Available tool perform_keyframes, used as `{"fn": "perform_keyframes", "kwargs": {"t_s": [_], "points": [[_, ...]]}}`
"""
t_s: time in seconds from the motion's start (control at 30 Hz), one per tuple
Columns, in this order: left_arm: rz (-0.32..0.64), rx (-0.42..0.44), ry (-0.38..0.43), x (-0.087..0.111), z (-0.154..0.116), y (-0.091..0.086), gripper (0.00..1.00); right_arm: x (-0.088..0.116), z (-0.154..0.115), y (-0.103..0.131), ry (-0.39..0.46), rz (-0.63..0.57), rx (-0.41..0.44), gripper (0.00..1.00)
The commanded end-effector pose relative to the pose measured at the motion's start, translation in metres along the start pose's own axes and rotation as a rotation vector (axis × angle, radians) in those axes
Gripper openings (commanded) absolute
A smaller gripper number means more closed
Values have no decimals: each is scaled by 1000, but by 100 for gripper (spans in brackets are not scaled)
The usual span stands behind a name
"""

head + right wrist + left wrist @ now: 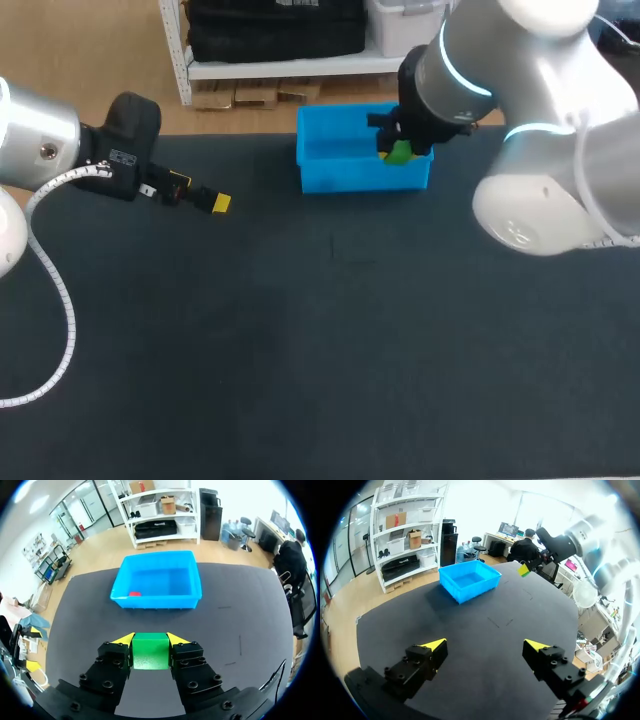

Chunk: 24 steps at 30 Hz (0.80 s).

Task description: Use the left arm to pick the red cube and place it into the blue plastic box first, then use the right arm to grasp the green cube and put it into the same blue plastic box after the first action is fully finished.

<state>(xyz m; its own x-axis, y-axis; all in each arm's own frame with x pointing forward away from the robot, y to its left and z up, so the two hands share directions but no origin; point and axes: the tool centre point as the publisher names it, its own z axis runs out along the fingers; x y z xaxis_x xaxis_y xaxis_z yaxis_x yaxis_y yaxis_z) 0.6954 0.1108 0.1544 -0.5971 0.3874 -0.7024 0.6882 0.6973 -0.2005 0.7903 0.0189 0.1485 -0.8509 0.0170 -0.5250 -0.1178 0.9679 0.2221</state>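
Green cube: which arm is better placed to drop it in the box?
Right. The right gripper is shut on the green cube, with the box ahead and the red cube already inside. The left gripper is open and empty, away from the box.

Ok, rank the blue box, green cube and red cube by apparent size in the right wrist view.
1. blue plastic box
2. green cube, enlarged by nearness to the camera
3. red cube, farther off inside the box; its true size against the green cube is unsure
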Motion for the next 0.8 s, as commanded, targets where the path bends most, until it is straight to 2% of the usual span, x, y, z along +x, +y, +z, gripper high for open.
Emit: {"fn": "perform_keyframes", "kwargs": {"t_s": [0.03, 0.3, 0.8], "points": [[2, 4, -9, 2, 0, 1, 100, 1, 2, -3, -81, 2, 1, 0], [2, 4, -9, 2, 0, 1, 100, -16, 15, -6, -86, -11, -2, 0], [2, 4, -9, 2, 0, 1, 100, -67, 70, -20, -95, -24, 11, 0]]}}
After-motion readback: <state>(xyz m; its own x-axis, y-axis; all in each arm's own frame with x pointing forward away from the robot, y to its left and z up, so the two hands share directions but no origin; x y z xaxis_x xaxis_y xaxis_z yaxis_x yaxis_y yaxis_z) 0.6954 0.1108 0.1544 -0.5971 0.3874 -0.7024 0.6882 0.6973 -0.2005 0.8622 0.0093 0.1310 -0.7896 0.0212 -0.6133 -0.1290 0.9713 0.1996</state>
